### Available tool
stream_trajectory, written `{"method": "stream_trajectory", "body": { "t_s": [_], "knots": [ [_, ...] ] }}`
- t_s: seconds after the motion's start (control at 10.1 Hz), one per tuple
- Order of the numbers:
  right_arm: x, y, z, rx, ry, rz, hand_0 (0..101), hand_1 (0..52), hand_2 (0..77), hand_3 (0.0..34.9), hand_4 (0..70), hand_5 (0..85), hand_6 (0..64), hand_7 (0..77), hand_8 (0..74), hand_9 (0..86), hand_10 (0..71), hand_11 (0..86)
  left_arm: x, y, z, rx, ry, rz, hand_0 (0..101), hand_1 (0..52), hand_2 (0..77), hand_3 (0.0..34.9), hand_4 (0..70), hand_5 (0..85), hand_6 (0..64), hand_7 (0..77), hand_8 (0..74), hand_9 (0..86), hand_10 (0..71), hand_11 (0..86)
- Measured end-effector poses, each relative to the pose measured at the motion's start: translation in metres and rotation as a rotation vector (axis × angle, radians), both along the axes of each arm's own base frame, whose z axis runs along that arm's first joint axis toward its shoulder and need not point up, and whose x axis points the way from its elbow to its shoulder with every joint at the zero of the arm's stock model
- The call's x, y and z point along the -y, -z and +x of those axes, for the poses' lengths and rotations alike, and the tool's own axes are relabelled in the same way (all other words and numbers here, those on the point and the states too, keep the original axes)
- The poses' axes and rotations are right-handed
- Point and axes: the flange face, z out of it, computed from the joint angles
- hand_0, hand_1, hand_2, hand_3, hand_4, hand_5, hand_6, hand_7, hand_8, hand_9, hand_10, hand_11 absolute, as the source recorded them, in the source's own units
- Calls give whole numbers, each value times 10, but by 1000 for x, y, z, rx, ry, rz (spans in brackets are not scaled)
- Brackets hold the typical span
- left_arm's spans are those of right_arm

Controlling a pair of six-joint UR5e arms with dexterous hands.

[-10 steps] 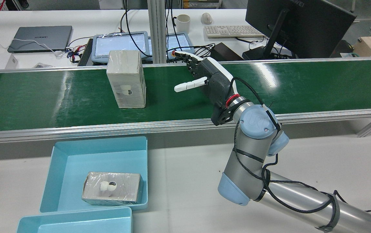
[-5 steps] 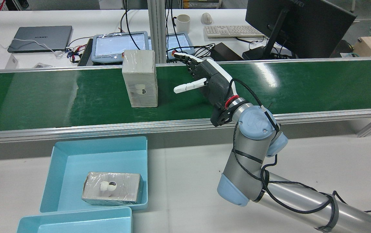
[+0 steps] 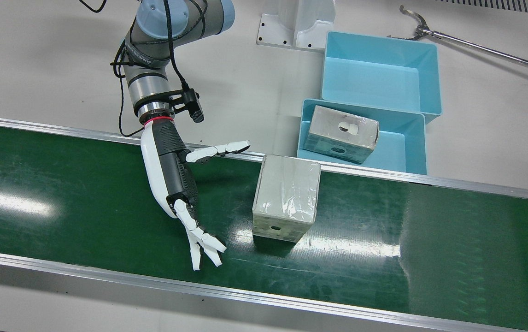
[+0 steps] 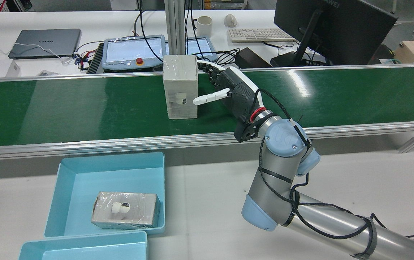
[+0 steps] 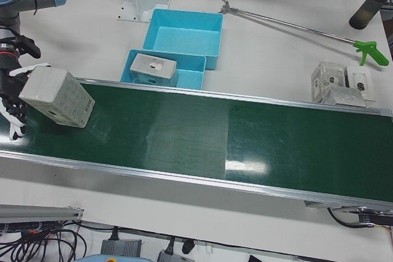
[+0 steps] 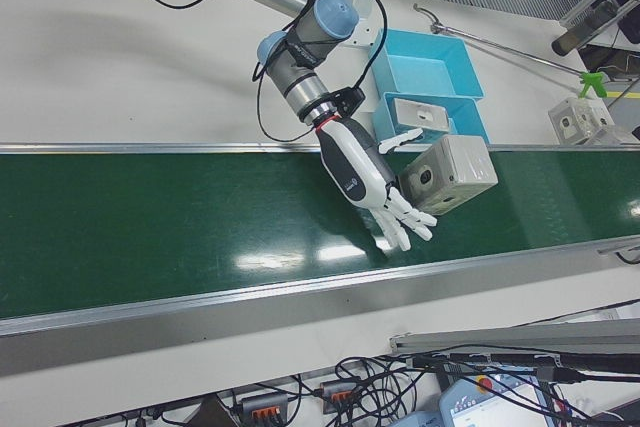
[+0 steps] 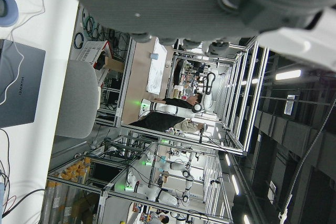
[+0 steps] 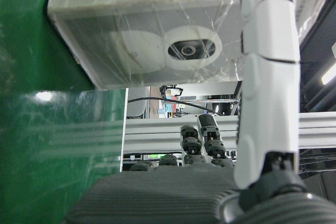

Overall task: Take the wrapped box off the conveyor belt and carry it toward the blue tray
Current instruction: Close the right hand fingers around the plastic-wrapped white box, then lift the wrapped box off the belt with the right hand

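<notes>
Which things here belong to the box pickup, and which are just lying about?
Job:
- wrapped box standing on the conveyor belt
- right hand, open beside it
- blue tray, already holding another wrapped box

Lying about:
- second blue tray
- reach-grabber tool
- small clear boxes
- laptop, monitor, keyboard, mug

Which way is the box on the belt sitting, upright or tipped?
Upright. The wrapped box stands on its small end on the conveyor belt, taller than wide, beside the open right hand.
</notes>
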Motion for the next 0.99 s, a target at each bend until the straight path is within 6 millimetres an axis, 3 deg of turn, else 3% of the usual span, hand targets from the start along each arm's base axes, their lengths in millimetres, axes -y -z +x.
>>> {"method": "stream_trajectory", "body": {
  "t_s": [0.5, 0.59, 0.69, 0.79, 0.89, 0.99],
  "knots": [
    [1, -2, -3, -7, 0, -5, 486, 153, 65, 2, 98, 169, 44, 55, 0, 16, 0, 5, 0, 0, 0, 0, 0, 0, 0, 0, 11, 0, 0, 11, 5, 5, 5, 5, 5, 5],
    [1, -3, -4, -8, -1, -7, 492, 169, 125, 8, 109, 224, 55, 82, 16, 38, 0, 5, 0, 0, 0, 0, 0, 0, 0, 0, 11, 0, 0, 11, 5, 5, 5, 5, 5, 5],
    [3, -4, -6, -13, 0, -12, 492, 164, 224, 13, 142, 376, 164, 235, 153, 164, 0, 5, 0, 0, 0, 0, 0, 0, 0, 0, 11, 0, 0, 11, 5, 5, 5, 5, 5, 5],
    [4, -5, -7, -17, 0, -17, 490, 82, 300, 0, 175, 415, 229, 289, 240, 256, 158, 11, 0, 0, 0, 0, 0, 0, 0, 0, 5, 0, 0, 11, 5, 5, 5, 5, 5, 5],
    [4, -5, -7, -21, -1, -22, 486, 49, 327, 2, 196, 458, 273, 316, 240, 256, 158, 11, 0, 0, 0, 0, 0, 0, 0, 0, 5, 0, 0, 11, 5, 5, 5, 5, 5, 5],
    [5, 2, -3, -26, -5, -26, 486, 49, 327, 2, 196, 458, 273, 316, 240, 256, 158, 11, 0, 0, 0, 0, 0, 0, 0, 0, 11, 0, 0, 11, 5, 5, 5, 5, 5, 5]
  ]
}}
